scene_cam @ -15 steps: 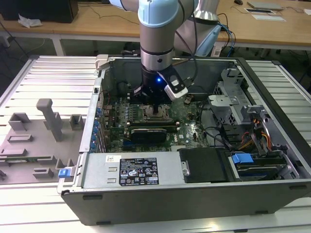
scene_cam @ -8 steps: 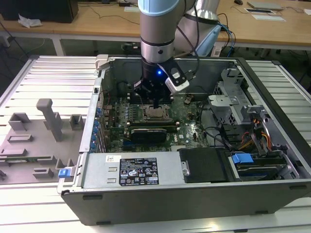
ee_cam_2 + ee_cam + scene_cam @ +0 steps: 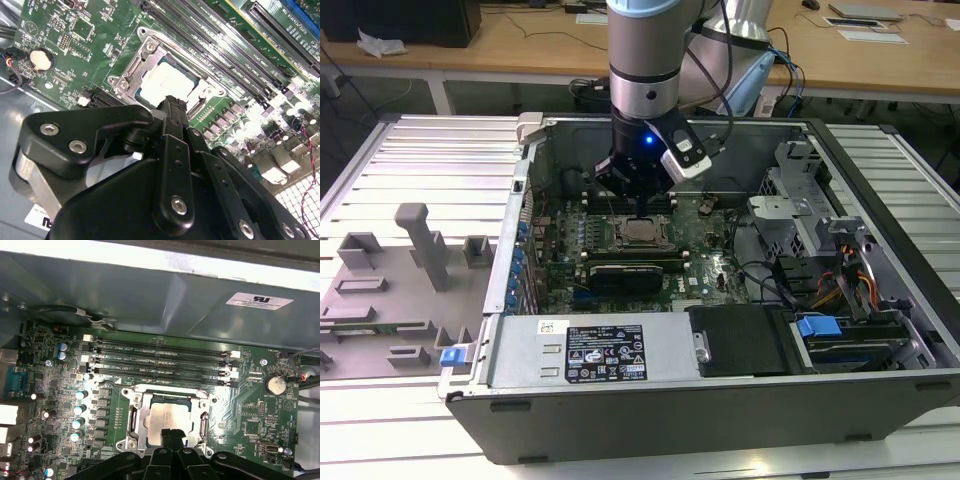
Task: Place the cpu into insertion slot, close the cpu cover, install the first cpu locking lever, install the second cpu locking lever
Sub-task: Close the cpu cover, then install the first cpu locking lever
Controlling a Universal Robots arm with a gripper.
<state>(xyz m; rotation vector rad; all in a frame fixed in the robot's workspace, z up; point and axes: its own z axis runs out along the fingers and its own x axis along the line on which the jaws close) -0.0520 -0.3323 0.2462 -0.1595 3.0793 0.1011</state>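
Cpu (image 3: 642, 233) lies flat in the insertion slot (image 3: 618, 238), pale top up, with the cpu cover (image 3: 144, 412) down around it as a silver frame; you may judge the seating step done. Your pincer (image 3: 171, 433) hangs just over one edge of the chip, fingertips clenched together on nothing. That stance suits pressing rather than gripping, though you cannot tell whether it touches the frame, nor whether either locking lever is latched.

Read the exterior view from its left:
- a grey fixture tray (image 3: 380, 290) on the slatted metal tabletop (image 3: 410, 150);
- the open computer case (image 3: 720, 360) holding the green board (image 3: 250, 405), with memory slots (image 3: 160, 360) just beside the socket;
- the drive cage (image 3: 800, 180) and cables (image 3: 850, 275).

Wooden desks (image 3: 520, 45) stand behind.
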